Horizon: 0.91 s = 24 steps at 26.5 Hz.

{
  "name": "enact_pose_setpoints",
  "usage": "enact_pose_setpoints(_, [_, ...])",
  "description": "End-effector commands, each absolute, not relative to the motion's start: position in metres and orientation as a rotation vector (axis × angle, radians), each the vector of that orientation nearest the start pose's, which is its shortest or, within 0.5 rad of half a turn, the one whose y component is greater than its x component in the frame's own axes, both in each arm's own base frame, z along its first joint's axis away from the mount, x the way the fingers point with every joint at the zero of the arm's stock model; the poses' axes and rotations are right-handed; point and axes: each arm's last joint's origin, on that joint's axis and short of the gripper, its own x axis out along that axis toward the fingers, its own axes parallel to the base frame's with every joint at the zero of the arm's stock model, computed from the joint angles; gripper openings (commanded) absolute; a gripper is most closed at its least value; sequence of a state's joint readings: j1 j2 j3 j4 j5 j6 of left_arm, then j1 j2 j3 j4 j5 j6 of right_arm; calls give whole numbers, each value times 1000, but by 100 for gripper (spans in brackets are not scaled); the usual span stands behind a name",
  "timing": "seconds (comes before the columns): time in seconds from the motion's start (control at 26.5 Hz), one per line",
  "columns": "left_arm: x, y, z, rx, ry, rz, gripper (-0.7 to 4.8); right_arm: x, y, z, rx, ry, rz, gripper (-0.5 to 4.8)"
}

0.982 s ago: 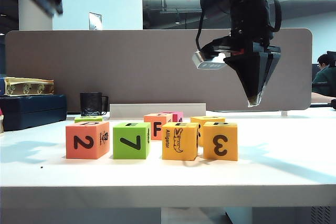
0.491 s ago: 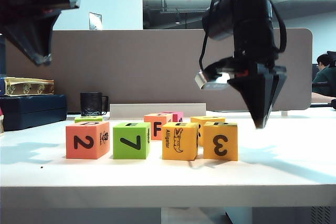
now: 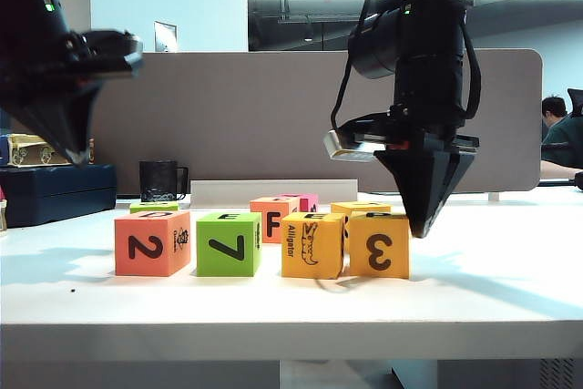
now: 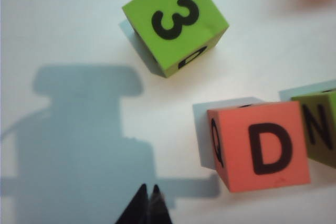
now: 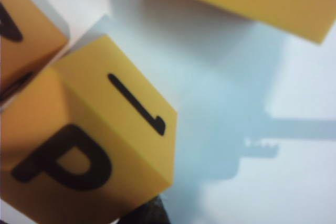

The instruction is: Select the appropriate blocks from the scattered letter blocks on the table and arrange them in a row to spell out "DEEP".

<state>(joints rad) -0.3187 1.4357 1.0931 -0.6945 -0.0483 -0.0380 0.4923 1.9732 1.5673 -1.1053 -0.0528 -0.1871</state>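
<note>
Four blocks stand in a row near the table's (image 3: 291, 302) front edge: salmon 2 (image 3: 151, 243), green 7 (image 3: 228, 243), yellow Alligator (image 3: 312, 245), yellow 3 (image 3: 379, 244). The right hand (image 3: 421, 225), fingers together, hangs beside the 3 block; the left hand (image 3: 75, 154), fingers together, hovers above the table's left end.

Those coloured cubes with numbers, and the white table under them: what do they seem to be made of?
The cubes look like soft foam: matte, flat-coloured faces, slightly rounded edges, printed black characters. It could be another light material; nothing is squeezing them. The table looks like smooth white laminate, faintly glossy, with crisp shadows.
</note>
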Motion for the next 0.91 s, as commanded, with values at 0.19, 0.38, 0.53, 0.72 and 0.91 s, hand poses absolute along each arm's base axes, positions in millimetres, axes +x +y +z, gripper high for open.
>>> enact_pose_setpoints(0.19, [285,-92,233,164,1092,-218,-6,334,183,210,-446,1420,606,-1])
enact_pose_setpoints(0.38, [292,-95,219,171,1127,-217,-6,335,184,210,-411,1413,642,-1])
enact_pose_setpoints(0.53, [296,-96,212,169,1134,-223,-6,335,185,210,-408,1410,645,-1])
enact_pose_setpoints(0.72, [302,-101,206,104,1133,-327,-6,336,185,210,-405,1400,649,-1])
enact_pose_setpoints(0.91, [305,-104,197,89,1157,-353,-6,336,186,210,-388,1401,668,-1])
